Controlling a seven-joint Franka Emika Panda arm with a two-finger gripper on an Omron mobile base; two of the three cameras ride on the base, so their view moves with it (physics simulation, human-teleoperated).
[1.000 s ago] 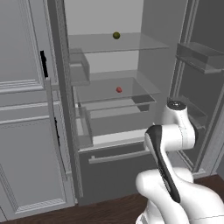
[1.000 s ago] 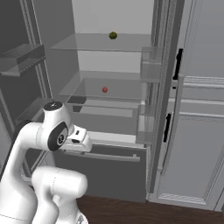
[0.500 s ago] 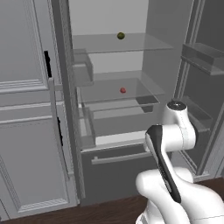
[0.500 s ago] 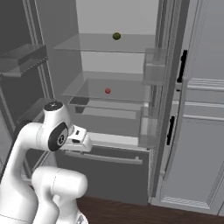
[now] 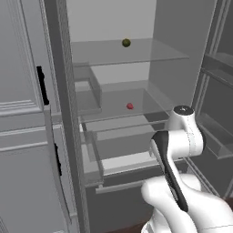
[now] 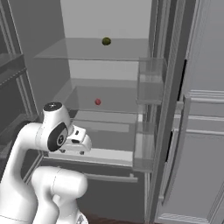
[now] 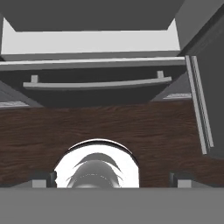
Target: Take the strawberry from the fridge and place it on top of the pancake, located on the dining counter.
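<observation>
Closer now than a second ago, the whole scene has swelled in both base views: the base has driven up to the open fridge [image 5: 173,50], so this is camera travel, not things shifting. The arm keeps the same folded pose against the base, elbow high and hand tucked low. That reads as the approach leg nearly done, with the reach into the fridge not yet begun.

Both fridge doors stand open, their door bins flanking the pale interior. To the left of the fridge in the left base view, and to its right in the right base view, sit the light grey cabinets [image 5: 18,91] with black handles. Low in the fridge, a drawer with a long bar handle [image 7: 96,83] faces the hand camera, above dark wood flooring [image 7: 109,122].

The strawberry [image 5: 130,106] lies on the middle glass shelf [image 5: 113,98], roughly centred and nearer the front edge than the back. One shelf up rests a small olive-green fruit [image 5: 126,43], well apart from the strawberry and no obstacle.

The gripper [image 7: 111,177] points down toward the floor, its two finger tips set far apart at the bottom of the hand view, so the jaws look wide and carry nothing; only the tips show, so I would hold that loosely.

What stands in the way is mostly geometry: the hand must rise and pass between the two glass shelves, and the clear door bin [image 6: 151,81] crowds one side of the opening.
</observation>
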